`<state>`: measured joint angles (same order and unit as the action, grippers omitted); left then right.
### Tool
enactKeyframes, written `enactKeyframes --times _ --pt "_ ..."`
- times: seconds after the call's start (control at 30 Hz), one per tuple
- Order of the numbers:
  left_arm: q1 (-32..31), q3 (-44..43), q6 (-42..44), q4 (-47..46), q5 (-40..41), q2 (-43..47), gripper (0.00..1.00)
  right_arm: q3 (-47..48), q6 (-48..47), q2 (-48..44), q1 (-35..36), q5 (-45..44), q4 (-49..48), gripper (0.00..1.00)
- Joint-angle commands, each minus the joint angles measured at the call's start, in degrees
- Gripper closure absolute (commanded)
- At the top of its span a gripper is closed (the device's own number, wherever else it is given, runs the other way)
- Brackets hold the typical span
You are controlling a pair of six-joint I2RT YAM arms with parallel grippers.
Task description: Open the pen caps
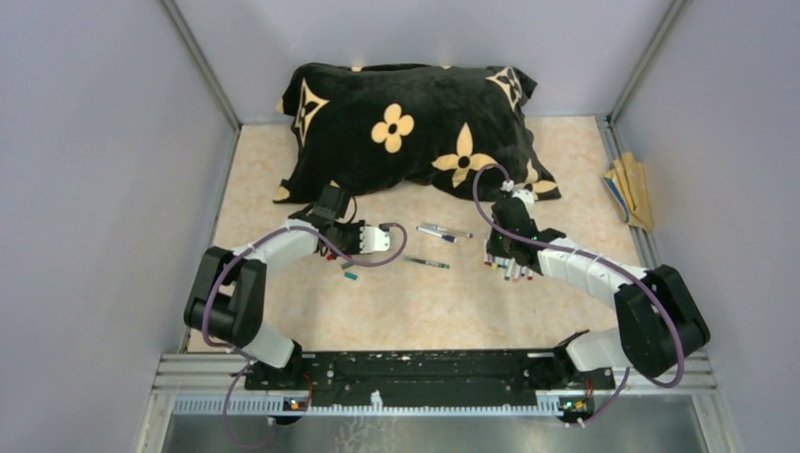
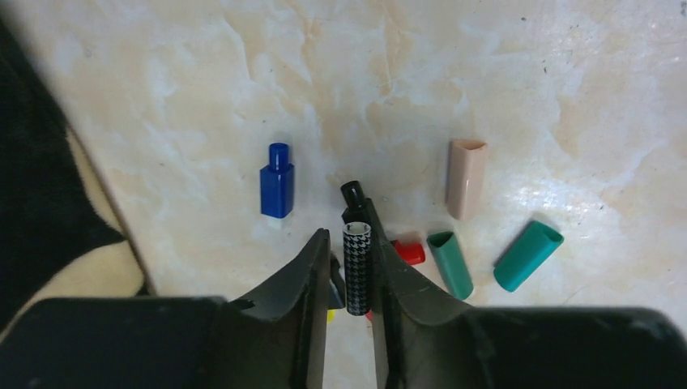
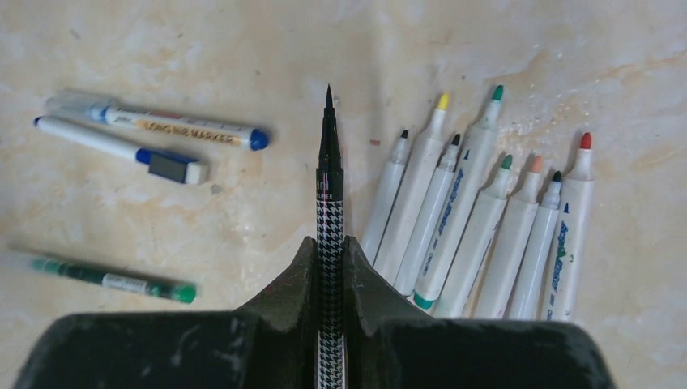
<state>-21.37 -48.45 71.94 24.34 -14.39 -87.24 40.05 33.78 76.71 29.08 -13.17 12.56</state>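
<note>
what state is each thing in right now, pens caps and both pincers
right pincer: shut on the houndstooth pen
houndstooth pen: uncapped, tip bare
left pincer: slightly open around the houndstooth cap
houndstooth cap: off its pen, gap on one side
white markers: uncapped, lying side by side
loose caps: off, lying scattered

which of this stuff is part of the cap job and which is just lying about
Job: houndstooth pen in right hand; houndstooth cap at left hand; uncapped markers; loose caps; three other pens.
Lying about: pillow; tan sticks.
</note>
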Motion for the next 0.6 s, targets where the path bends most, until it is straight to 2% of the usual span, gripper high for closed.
enactKeyframes --times 0.0,0.07,0.27,0.37,0.57 --pt "0.3 -0.9 -2.4 0.0 -2.2 -1.8 0.65 -0.1 0.5 3.1 -1.3 -4.7 -3.1 1.0" --pt "0.4 -1.0 -2.2 0.6 -2.3 -1.6 0.58 0.0 0.2 4.0 -1.3 -5.0 -3.6 1.0" --pt "0.4 -4.9 -4.1 4.6 -4.0 -0.8 0.35 -0.5 -0.8 5.0 -1.4 -4.0 -5.3 0.89" --pt "0.4 -7.8 -6.2 7.3 -4.9 -0.4 0.03 -0.5 -0.9 4.9 -1.4 -3.3 -5.6 0.85" --pt "0.7 -11.8 -9.6 11.5 -7.7 1.6 0.01 -0.5 -0.7 4.7 -1.4 -2.2 -5.7 0.79"
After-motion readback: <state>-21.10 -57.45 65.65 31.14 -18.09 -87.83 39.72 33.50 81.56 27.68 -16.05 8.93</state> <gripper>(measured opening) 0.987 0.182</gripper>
